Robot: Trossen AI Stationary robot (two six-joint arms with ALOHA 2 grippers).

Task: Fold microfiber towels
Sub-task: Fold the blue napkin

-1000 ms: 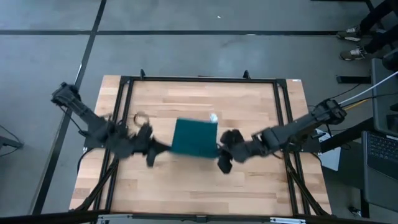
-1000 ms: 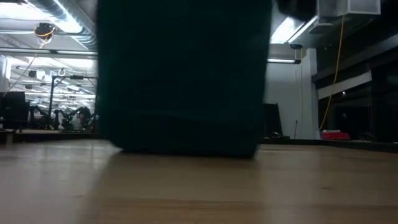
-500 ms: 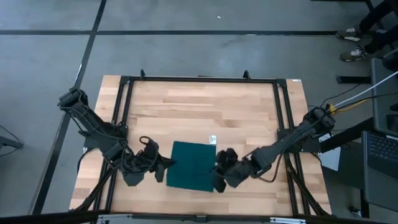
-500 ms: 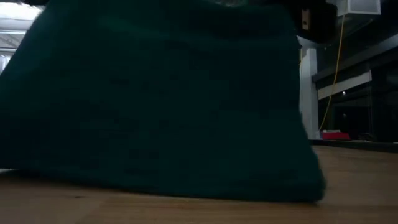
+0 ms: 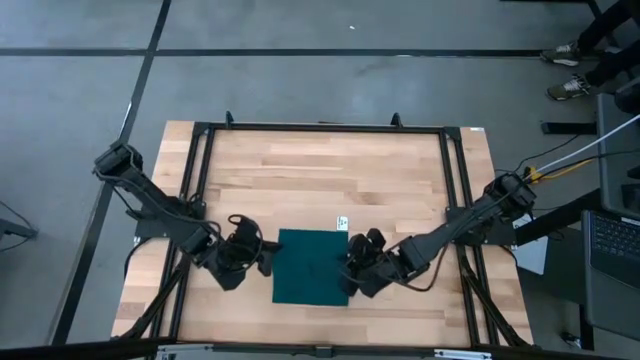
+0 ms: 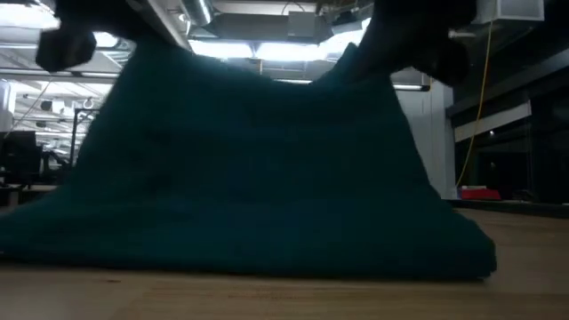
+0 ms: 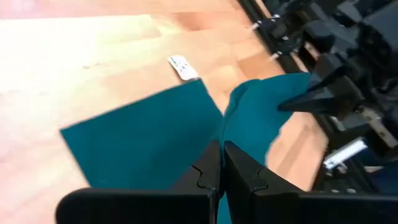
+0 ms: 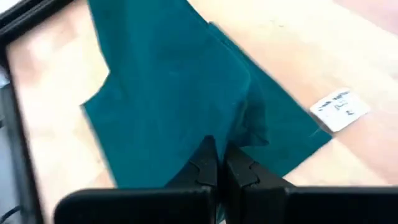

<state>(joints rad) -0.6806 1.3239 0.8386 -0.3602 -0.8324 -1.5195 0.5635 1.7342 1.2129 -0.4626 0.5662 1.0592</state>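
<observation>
The dark teal towel [image 5: 312, 266] lies on the wooden table near its near edge, its lower part spread on the wood [image 6: 267, 253] and its upper part raised like a tent. Its white tag [image 5: 343, 222] lies at the far right corner, and also shows in both wrist views [image 7: 182, 67] [image 8: 339, 109]. My left gripper [image 5: 266, 262] is shut on the towel at its left side. My right gripper [image 5: 350, 268] is shut on it at its right side. My left gripper pinches the towel's raised left part [image 7: 229, 132] between its two shut fingers, coming in low from the table's left. One layer or several, I cannot tell. That part stands up from the table [image 6: 133, 55]; the cloth below slopes down onto the wood. My right gripper pinches the towel's raised right part [image 8: 231, 132] between its two shut fingers, coming in low from the table's right. One layer or several, I cannot tell. That part is held up [image 6: 357, 55]; the cloth sags between the two holds and slopes down to the table.
A black frame [image 5: 320, 127] runs around the tabletop, with rails [image 5: 452, 190] along both sides. Bare wood lies on the far half of the table [image 5: 320, 170]. A person's shoes [image 5: 565, 55] show on the floor at the far right.
Both grippers have gone toward the table's near edge and down, carrying the towel. It hung upright with only its lower edge near the wood; now its lower part is spread on the table and its held upper part stands low above it.
</observation>
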